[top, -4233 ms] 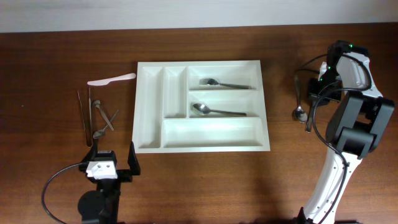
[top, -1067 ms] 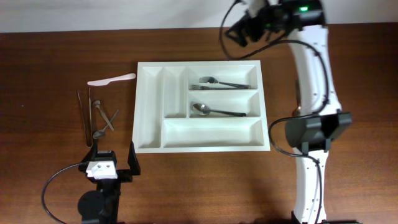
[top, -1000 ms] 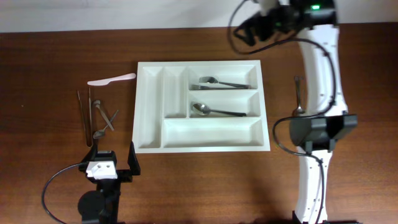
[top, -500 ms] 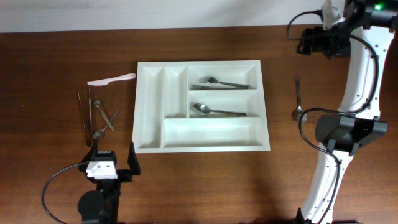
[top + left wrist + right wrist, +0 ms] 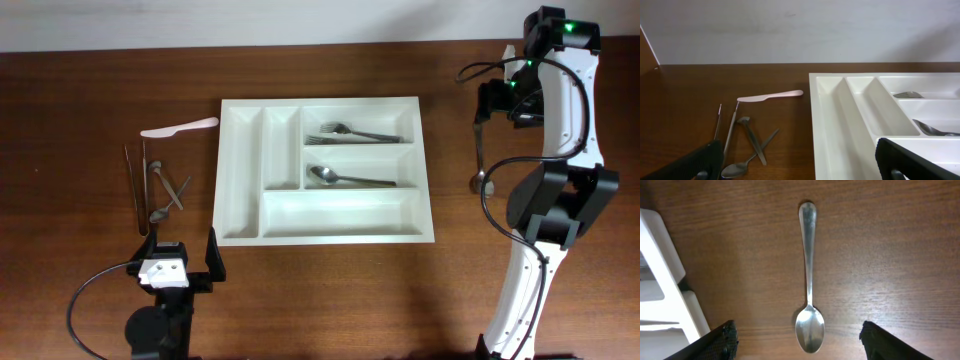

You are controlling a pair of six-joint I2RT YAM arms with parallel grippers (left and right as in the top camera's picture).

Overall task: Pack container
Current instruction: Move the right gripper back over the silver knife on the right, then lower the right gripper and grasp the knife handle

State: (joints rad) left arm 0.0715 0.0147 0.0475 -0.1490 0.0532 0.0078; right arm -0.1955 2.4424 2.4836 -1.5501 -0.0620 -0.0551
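Observation:
The container point(image 5: 320, 102), a white five-compartment tray, lies mid-table. Two forks rest in its upper crosswise compartment and a spoon point(image 5: 345, 179) in the middle one. Another spoon point(image 5: 479, 158) lies on the wood right of the tray, bowl toward the front. My right gripper point(image 5: 497, 103) hovers over it, open and empty. In the right wrist view that spoon point(image 5: 809, 280) lies lengthwise and its bowl sits between my right gripper's point(image 5: 800, 347) spread fingers point(image 5: 720, 341). My left gripper point(image 5: 185, 262) waits at the front left, open and empty.
Left of the tray lie a pale plastic knife point(image 5: 180, 128), two thin rods point(image 5: 135, 185) and crossed small spoons point(image 5: 165, 190). The left wrist view shows the same knife point(image 5: 770, 96), the spoons point(image 5: 747, 150) and the tray's near wall point(image 5: 840, 125). The tray's corner point(image 5: 665, 280) shows at the left of the right wrist view.
My right arm swung from behind the tray's far edge to the right and came over the loose spoon; its jaws narrowed slightly. The left arm stayed still.

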